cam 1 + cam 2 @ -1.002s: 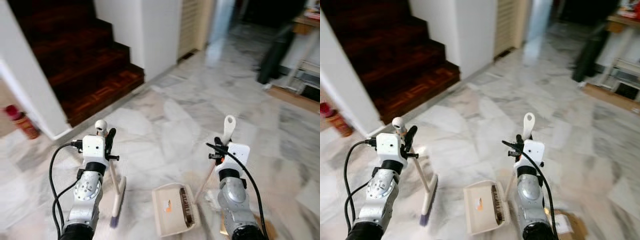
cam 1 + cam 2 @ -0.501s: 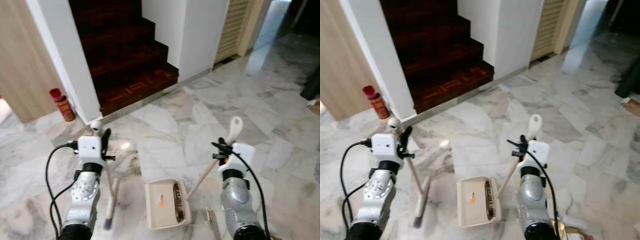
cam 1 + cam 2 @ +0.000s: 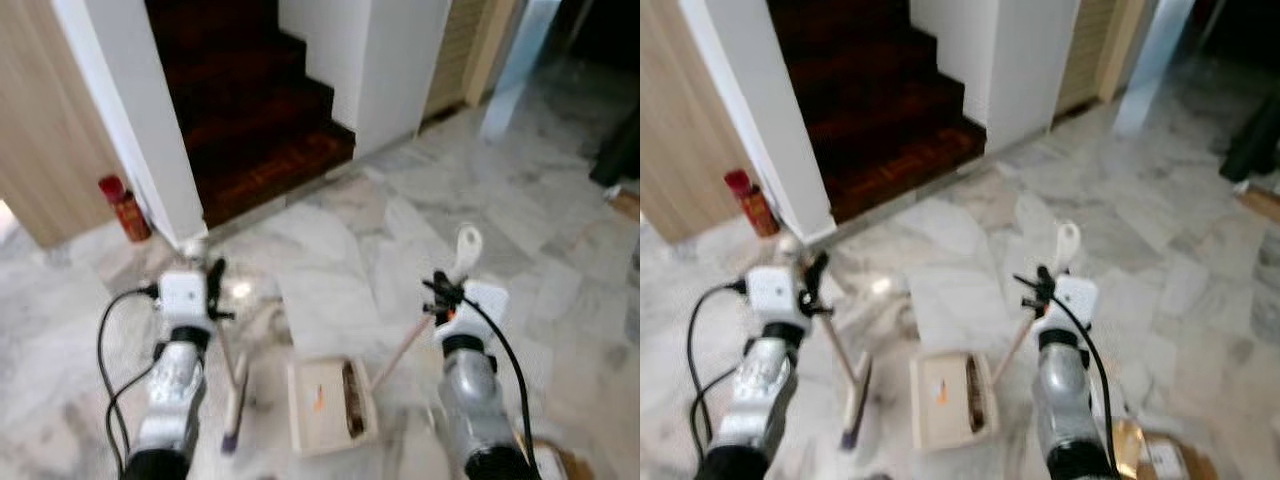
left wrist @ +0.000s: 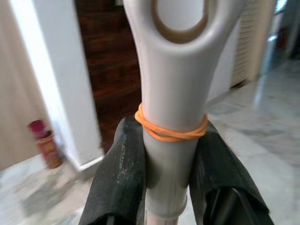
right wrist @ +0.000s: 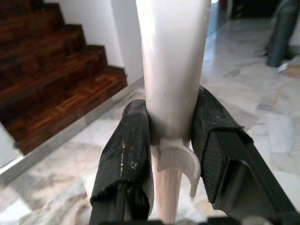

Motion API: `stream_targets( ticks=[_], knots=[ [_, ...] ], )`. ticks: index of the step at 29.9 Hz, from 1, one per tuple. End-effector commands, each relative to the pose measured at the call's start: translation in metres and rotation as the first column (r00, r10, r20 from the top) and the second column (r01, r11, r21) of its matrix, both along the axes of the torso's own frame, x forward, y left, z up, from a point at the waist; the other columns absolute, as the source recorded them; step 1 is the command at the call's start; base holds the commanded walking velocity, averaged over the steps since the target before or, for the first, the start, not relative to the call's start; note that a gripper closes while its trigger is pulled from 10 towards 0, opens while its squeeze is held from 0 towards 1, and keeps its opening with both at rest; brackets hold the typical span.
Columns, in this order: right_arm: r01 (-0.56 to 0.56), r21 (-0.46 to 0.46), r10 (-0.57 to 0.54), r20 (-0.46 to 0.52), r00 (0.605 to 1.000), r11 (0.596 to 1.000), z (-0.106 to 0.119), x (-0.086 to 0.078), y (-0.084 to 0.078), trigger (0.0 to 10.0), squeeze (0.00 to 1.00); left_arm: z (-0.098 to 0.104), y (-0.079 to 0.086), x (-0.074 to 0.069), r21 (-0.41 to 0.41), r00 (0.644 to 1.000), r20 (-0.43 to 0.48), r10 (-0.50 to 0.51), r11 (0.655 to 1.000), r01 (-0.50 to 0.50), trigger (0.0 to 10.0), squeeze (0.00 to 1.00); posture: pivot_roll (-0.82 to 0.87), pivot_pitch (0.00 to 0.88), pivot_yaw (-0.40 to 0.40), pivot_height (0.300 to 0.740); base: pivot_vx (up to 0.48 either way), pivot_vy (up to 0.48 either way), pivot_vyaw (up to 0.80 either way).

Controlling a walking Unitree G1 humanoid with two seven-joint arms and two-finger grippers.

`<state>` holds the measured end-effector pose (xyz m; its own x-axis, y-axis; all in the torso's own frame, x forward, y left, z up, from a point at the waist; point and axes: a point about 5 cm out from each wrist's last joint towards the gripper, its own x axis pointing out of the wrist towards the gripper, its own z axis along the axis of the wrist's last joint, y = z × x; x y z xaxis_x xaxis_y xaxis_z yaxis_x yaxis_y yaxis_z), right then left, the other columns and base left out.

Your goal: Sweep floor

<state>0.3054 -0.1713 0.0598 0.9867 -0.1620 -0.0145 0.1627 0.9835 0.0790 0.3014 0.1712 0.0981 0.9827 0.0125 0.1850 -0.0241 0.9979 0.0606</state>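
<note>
Left gripper [image 4: 168, 173]: jaws clamped on the pale handle of the broom [image 3: 236, 400], an orange rubber band [image 4: 171, 131] wound round the handle just above the fingers.
Right gripper [image 5: 171, 154]: jaws closed on the white handle of the dustpan [image 3: 330, 403].
Broom: head on the marble floor [image 3: 330, 250] in front of the left arm, handle slanting up to the gripper.
Dustpan: flat on the floor between the two arms, just beside the broom head, its handle leaning up to the right gripper.
Edges: dark wooden stairs [image 3: 255, 110] rise straight ahead, boxed by a white wall [image 3: 130, 120] on the left and a white pillar [image 3: 385, 60] on the right.
Open room: bare marble runs forward and away to the right.
Red can [image 3: 124, 208]: stands at the foot of the white wall, well apart from the broom.
Cardboard [image 3: 1160, 455]: lies on the floor by the right arm.
Writing: an orange mark on the dustpan, too blurred to read.
</note>
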Motion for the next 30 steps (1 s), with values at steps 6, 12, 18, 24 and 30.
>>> stream_targets(
  ticks=[6, 12, 18, 24, 30],
  knots=[
    [-0.006, -0.003, 0.006, 0.056, 0.998, 1.0, 0.0131, 0.0062, 0.001, 10.0, 0.0, 0.0128, 0.003, 0.0035, 0.0, 0.999, 0.051, 0.003, 1.0, -0.003, 10.0, 0.0, 0.07, 0.0, -0.041, 0.74, 0.0, 0.428, 0.0],
    [-0.009, -0.018, 0.01, 0.055, 0.998, 1.0, 0.0144, 0.0068, -0.0015, 10.0, 0.0, 0.013, 0.0004, 0.0036, -0.008, 0.999, 0.05, 0.001, 1.0, -0.001, 10.0, 0.0, 0.07, 0.0, -0.042, 0.74, 0.0, 0.424, 0.0],
    [-0.017, -0.019, 0.018, 0.054, 0.998, 1.0, 0.0147, 0.0071, 0.0005, 10.0, 0.0, 0.0114, 0.001, 0.0019, -0.014, 0.999, 0.046, 0.002, 1.0, -0.002, 10.0, 0.0, 0.07, 0.0, -0.045, 0.74, 0.0, 0.423, 0.0],
    [-0.023, -0.018, 0.024, 0.05, 0.998, 1.0, 0.014, 0.0065, 0.0011, 10.0, 0.0, 0.0114, 0.0006, 0.0016, -0.015, 0.999, 0.046, 0.005, 1.0, -0.005, 10.0, 0.0, 0.07, 0.0, -0.046, 0.74, 0.0, 0.421, 0.0],
    [-0.029, -0.027, 0.031, 0.049, 0.998, 0.999, 0.0143, 0.0066, 0.0027, 10.0, 0.0, 0.0114, 0.0015, 0.0012, -0.018, 0.999, 0.045, 0.003, 1.0, -0.002, 10.0, 0.0, 0.07, 0.0, -0.046, 0.74, 0.0, 0.42, 0.0]
  ],
)
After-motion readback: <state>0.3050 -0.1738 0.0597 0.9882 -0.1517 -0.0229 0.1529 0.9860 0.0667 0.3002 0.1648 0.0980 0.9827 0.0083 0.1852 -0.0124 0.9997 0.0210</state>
